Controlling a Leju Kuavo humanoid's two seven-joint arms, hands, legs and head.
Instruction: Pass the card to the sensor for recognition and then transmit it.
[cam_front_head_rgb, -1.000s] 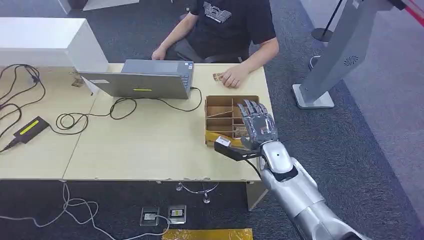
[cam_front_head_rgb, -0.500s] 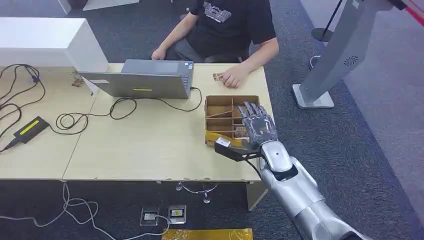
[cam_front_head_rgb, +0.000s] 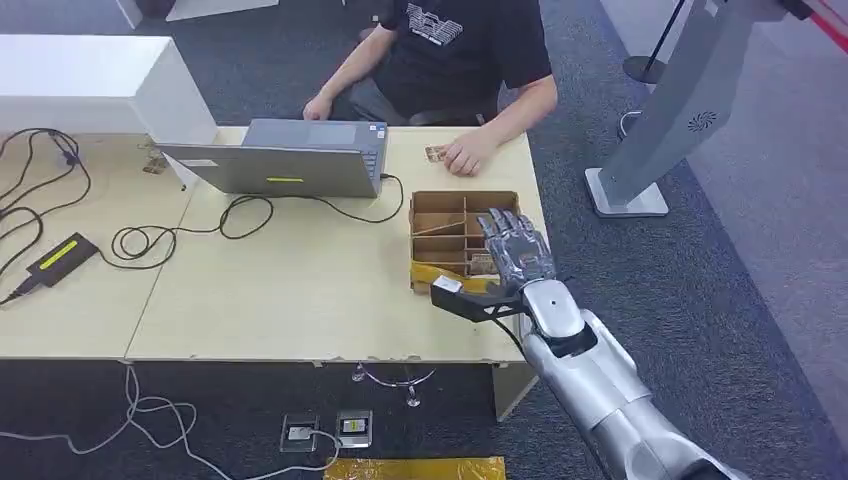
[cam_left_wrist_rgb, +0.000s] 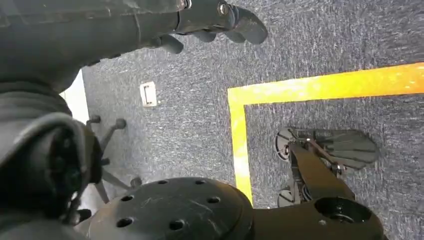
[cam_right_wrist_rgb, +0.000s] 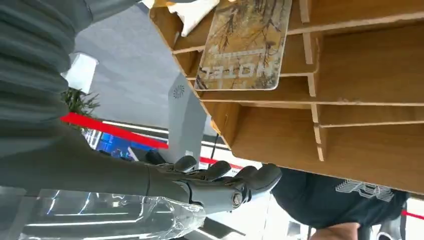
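1. While the right hand (cam_front_head_rgb: 516, 247) hovered over the right-hand side of the cardboard box (cam_front_head_rgb: 440, 212), its fingers (cam_front_head_rgb: 503, 222) were stretched out flat and apart, with nothing held in them.
2. From the right wrist view, that hand (cam_right_wrist_rgb: 210, 182) showed its fingers (cam_right_wrist_rgb: 260, 176) extended side by side, clear of the box's wooden-brown dividers and touching none of them.
3. Inside the box (cam_right_wrist_rgb: 350, 100), a card (cam_right_wrist_rgb: 245, 42) printed with a branch pattern and lettering lay in one compartment, leaning across a divider; the hand was near it but apart from it.
4. From the head view the card (cam_front_head_rgb: 483, 264) was a small patch in a near compartment just beside the hand, too small to read.
5. As for the left hand (cam_left_wrist_rgb: 220, 20), it hung over grey carpet (cam_left_wrist_rgb: 200, 100) crossed by yellow tape (cam_left_wrist_rgb: 320, 87); its dark fingers (cam_left_wrist_rgb: 245, 25) were stretched out open and held nothing.
6. On the light wooden table (cam_front_head_rgb: 280, 290) the box sat at the right end, with a grey laptop (cam_front_head_rgb: 275, 158) beyond it to the left and black cables (cam_front_head_rgb: 180, 235) running across the top.
7. A small black device (cam_front_head_rgb: 60, 258) with a yellowish stripe lay near the table's left end.
8. Behind the table sat a person in a black shirt (cam_front_head_rgb: 460, 45), one hand (cam_front_head_rgb: 465, 155) resting on the tabletop just beside a small card-like object (cam_front_head_rgb: 435, 154).
9. A grey stand (cam_front_head_rgb: 670, 110) rose from the carpet to the right of the table.
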